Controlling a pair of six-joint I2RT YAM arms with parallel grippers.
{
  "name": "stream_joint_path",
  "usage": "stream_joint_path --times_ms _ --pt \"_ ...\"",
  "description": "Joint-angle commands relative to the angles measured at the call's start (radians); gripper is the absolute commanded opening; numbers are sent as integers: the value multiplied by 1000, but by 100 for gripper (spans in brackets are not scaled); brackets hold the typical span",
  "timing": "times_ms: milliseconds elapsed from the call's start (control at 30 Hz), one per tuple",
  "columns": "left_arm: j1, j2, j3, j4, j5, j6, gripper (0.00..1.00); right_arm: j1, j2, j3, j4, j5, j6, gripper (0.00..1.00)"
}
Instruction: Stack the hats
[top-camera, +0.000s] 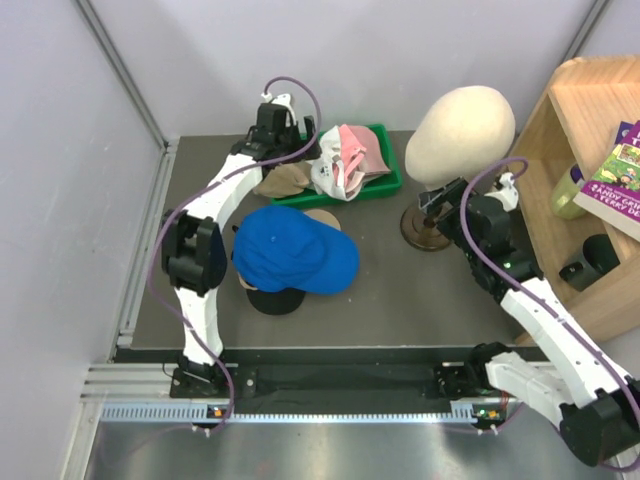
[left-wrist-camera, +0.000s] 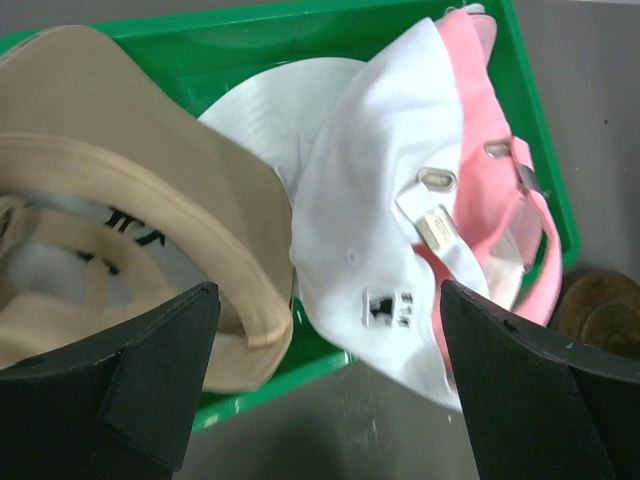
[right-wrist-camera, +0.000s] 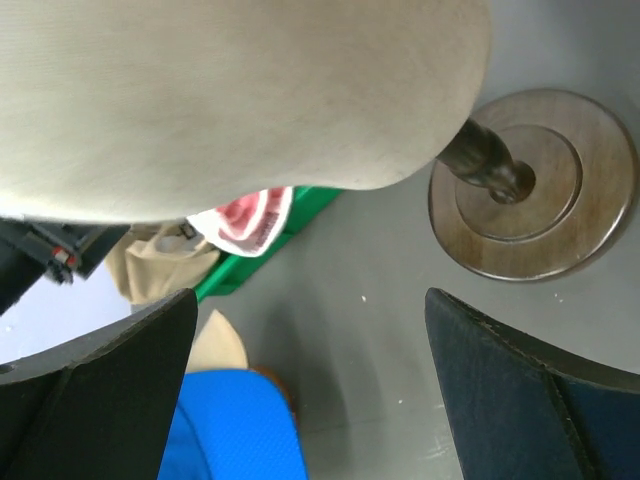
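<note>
Left gripper (left-wrist-camera: 325, 300): jaws wide open, empty, above green plastic tray (left-wrist-camera: 250, 45). White fabric cap with dark logo (left-wrist-camera: 370, 230) dead between jaws, brim toward 10 o'clock. Right gripper (right-wrist-camera: 310, 300) open, empty, farther off.

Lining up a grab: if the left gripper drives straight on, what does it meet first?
Probably the white cap in the green tray, centred ahead of the open left gripper. The tan cap lies close beside it, though depth is unclear.
</note>
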Motion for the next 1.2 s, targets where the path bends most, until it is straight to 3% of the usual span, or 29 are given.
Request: stream_joint_path --times_ms 0,267,367,400,533,833,1100,1167 --pt "15 93 128 62 54 -6 94 -40 52 65 78 -80 5 95" --pt "31 216 196 131 120 -42 87 -89 155 105 101 -131 -3 95" --pt "31 227 192 175 174 -55 67 -99 189 128 104 -146 -9 94" --pt "31 225 190 185 182 -55 49 -99 204 131 105 -152 -11 94" --pt "35 196 185 214 153 -52 0 -100 238 152 113 -171 -14 94" --pt "81 89 224 229 180 -36 0 -100 249 152 129 -166 -20 93" --pt "133 78 140 152 143 17 1 -102 244 137 144 -175 -4 93" --pt "143 92 167 105 165 39 28 -100 241 131 144 -175 0 93"
